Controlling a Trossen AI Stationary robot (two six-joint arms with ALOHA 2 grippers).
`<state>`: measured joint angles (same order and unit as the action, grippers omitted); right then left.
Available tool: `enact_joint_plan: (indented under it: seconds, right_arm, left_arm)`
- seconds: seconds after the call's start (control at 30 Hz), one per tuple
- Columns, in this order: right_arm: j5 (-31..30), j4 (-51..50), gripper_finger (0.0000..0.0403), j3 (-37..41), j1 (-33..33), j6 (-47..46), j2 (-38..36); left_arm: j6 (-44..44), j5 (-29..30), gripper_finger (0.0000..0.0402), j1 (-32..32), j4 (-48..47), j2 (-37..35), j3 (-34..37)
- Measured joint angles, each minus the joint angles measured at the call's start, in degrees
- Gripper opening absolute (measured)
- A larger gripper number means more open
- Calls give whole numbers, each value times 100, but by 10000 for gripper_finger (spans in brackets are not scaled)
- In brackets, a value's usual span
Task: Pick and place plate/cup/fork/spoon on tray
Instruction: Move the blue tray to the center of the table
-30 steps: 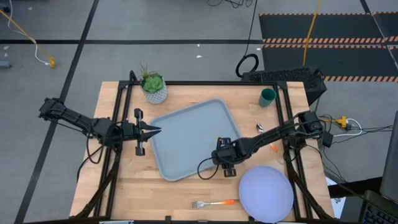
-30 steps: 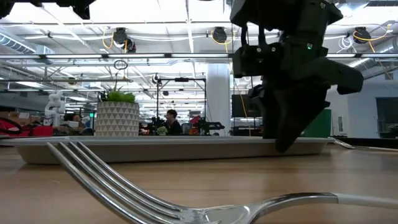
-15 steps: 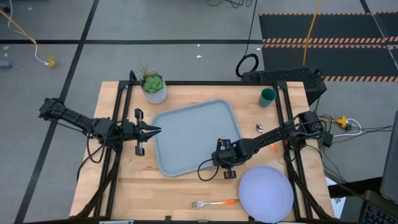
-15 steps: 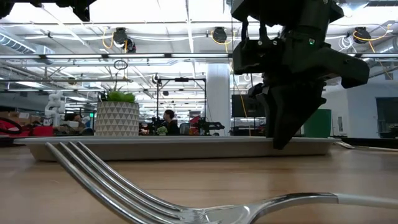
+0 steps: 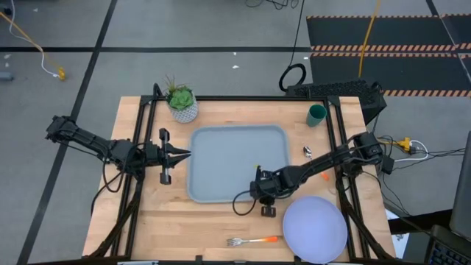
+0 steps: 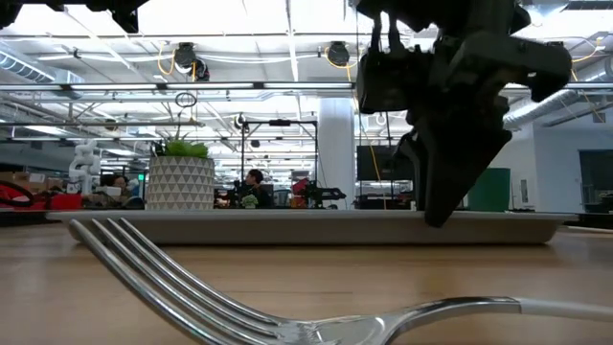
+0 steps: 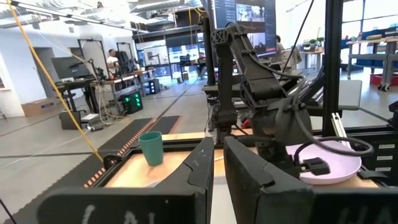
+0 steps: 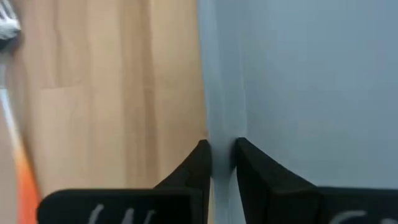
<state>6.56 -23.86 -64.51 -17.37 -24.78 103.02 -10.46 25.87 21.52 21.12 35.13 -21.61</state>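
Observation:
The grey-blue tray [image 5: 228,158] lies flat on the table, square to its edges. My right gripper [image 5: 260,196] is shut on the tray's near rim, as the low view [image 6: 436,216] also shows. My left gripper [image 5: 187,154] is shut, level and held high by the tray's left rim; it does not touch the tray. The lavender plate [image 5: 315,230] lies at the near right and the orange-handled fork [image 5: 254,240] to its left. The green cup [image 5: 316,114] stands at the far right. The spoon [image 5: 307,152] lies near it, partly under my right arm. My right gripper pinches the tray's near rim [image 8: 217,134], toward the tray's right corner, between its two fingers. One finger [image 8: 198,163] is outside over the wood and one [image 8: 254,163] is inside the tray. The fingers come from above, pointing down. The tray rests flat on the table.
A white pot with a green plant [image 5: 182,103] stands at the far left, just beyond the tray's far left corner. Black frame rails [image 5: 335,140] run along the table's sides. Bare wood lies between the tray and the near edge.
My right gripper has moved a little toward the table's near edge, still shut on the tray's rim. The tray has turned clockwise as seen from above, flat on the table, from slanted to square with the table's edges.

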Motion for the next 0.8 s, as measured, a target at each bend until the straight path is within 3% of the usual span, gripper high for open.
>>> enact_joint_plan:
  seconds: [0.57, 0.8]
  right_arm:
    - [191, 569, 25, 7, -249, -177, 7]
    - [90, 557, 10, 7, -264, 420, 7]
  left_arm:
    - [-118, 7, 42, 1, 14, -2, 0]
    - [-93, 7, 42, 1, 15, -1, 0]
